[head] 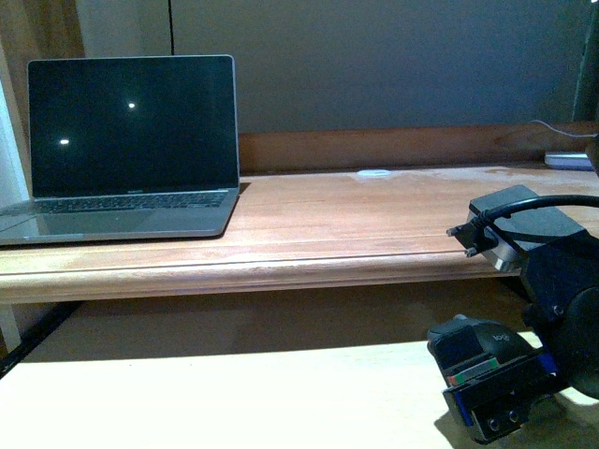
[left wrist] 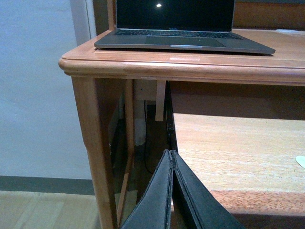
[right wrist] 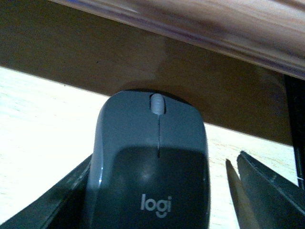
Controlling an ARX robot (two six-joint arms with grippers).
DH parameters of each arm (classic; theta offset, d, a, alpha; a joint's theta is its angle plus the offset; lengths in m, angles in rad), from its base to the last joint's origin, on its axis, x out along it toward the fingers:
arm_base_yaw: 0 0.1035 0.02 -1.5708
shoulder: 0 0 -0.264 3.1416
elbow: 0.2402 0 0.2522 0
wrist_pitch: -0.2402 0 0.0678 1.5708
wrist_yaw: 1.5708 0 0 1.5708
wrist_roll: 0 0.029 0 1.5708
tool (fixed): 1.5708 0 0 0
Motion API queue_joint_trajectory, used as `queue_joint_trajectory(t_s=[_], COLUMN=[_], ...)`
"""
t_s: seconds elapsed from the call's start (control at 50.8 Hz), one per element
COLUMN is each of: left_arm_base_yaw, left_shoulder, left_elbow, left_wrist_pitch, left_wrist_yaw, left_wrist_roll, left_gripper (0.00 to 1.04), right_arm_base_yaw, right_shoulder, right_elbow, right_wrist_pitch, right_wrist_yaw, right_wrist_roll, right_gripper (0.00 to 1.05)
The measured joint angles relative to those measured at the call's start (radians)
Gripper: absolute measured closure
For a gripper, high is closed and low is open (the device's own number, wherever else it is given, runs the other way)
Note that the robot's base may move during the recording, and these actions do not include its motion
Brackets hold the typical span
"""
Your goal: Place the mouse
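Note:
The mouse is dark grey with a light scroll wheel and a "logi" mark. It lies on the light wooden lower shelf, just in front of the upper desk's edge. My right gripper is open, with one finger on each side of the mouse. The left finger lies close against the mouse's side and the right finger stands apart from it. In the front view the mouse and right gripper are at the lower right. My left gripper is shut and empty, low beside the desk's left leg.
An open laptop with a dark screen stands at the left of the upper desk. A small white disc lies at the back of the desk. The desk's wooden leg and a wall are beside the left gripper.

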Motion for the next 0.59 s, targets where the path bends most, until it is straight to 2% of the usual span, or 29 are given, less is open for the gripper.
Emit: queue_joint_trajectory(t_s=[0.177, 0.256, 0.335, 0.433, 0.472, 0.59], left_arm_base_yaw=[0.000, 0.000, 0.000, 0.000, 0.000, 0.000], left_shoulder=[0.000, 0.000, 0.000, 0.000, 0.000, 0.000], left_elbow=[0.000, 0.000, 0.000, 0.000, 0.000, 0.000], left_wrist_pitch=[0.000, 0.000, 0.000, 0.000, 0.000, 0.000], left_wrist_yaw=[0.000, 0.000, 0.000, 0.000, 0.000, 0.000], left_wrist_roll=[0.000, 0.000, 0.000, 0.000, 0.000, 0.000], left_gripper=[1.01, 0.86, 0.78, 0.60, 0.56, 0.41], right_arm_base_yaw=[0.000, -0.004, -0.007, -0.014, -0.016, -0.018], right_shoulder=[0.000, -0.009, -0.026, -0.103, -0.126, -0.243], right_elbow=[-0.009, -0.016, -0.023, -0.041, -0.044, -0.042], right_wrist_pitch=[0.012, 0.015, 0.008, -0.034, -0.045, -0.119], right_wrist_yaw=[-0.014, -0.022, -0.025, -0.046, -0.053, -0.103], right_wrist_roll=[0.006, 0.011, 0.015, 0.028, 0.030, 0.034], right_gripper=[0.44, 0.49, 0.50, 0.50, 0.50, 0.50])
